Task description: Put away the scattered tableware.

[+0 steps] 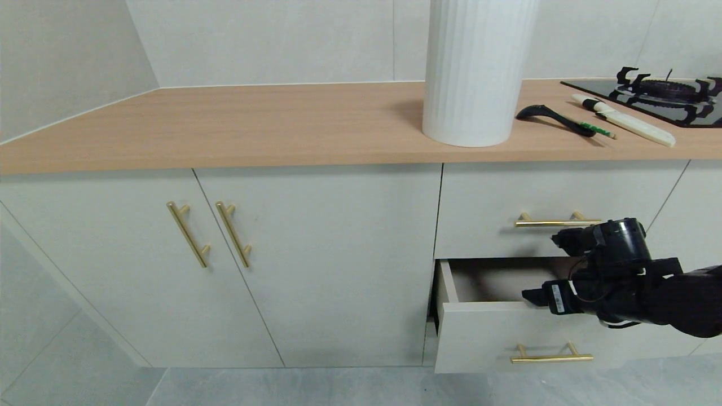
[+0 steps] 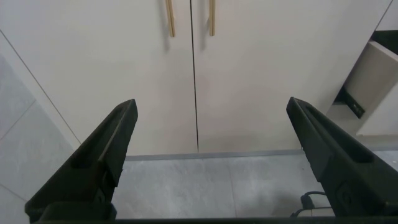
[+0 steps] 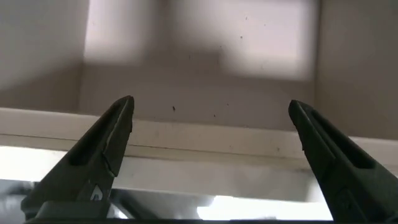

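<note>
The right gripper (image 3: 211, 107), jaws apart and empty, is hanging at the open drawer (image 1: 485, 324), while the ladle (image 1: 555, 119) and knife (image 1: 633, 126) are lying on the counter (image 1: 254, 124) at its twelve o'clock, long axes running ten-to-four, and the left gripper (image 2: 211, 104), jaws also spread, is sitting farther off by the cupboard doors (image 1: 225, 265).

Black end effector (image 3: 210, 102) bears a white label (image 1: 555, 299).
</note>
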You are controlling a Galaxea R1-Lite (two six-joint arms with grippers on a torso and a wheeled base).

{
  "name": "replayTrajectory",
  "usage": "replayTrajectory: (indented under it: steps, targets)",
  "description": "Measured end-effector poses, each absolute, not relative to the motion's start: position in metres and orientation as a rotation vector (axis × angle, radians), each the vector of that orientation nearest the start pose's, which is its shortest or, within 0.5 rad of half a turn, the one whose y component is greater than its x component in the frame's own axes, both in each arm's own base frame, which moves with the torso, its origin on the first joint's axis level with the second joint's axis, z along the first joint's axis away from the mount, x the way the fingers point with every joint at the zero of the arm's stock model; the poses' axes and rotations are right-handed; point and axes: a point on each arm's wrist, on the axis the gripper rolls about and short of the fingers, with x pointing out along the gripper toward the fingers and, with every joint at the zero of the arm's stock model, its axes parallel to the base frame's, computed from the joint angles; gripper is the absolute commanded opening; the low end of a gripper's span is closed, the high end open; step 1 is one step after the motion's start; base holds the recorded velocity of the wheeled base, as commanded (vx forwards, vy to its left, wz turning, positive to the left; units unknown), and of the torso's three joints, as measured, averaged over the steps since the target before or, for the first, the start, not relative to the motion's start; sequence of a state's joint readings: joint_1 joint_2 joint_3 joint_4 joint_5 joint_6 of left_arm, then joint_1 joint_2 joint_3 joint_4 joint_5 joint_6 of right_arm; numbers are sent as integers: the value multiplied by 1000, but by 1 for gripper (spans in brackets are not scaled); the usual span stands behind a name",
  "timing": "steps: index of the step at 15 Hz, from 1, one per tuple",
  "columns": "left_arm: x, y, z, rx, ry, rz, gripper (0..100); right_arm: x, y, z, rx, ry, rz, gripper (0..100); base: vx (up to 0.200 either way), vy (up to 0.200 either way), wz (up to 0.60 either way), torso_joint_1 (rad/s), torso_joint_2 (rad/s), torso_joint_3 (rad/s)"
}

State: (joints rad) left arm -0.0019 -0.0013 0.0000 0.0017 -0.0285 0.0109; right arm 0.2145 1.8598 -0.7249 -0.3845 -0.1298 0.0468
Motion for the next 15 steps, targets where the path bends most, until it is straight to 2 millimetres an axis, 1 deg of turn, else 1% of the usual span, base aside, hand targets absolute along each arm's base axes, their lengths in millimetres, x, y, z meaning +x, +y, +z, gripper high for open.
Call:
replayTrajectory:
  steps: [4, 8, 13, 15]
  targets:
    - [-23, -1, 75, 10, 0, -30, 100, 283, 59, 98, -142, 821, 82, 100, 0, 0, 0, 0, 0, 0]
    - [-23, -1, 75, 11, 0, -29, 100, 269, 57, 99, -191, 952, 97, 100, 0, 0, 0, 0, 0, 0]
    - [-23, -1, 75, 11, 0, -29, 100, 256, 62, 104, -230, 1067, 122, 100, 0, 0, 0, 0, 0, 0]
    - [-23, -1, 75, 11, 0, -29, 100, 251, 62, 105, -280, 1096, 152, 100, 0, 0, 0, 0, 0, 0]
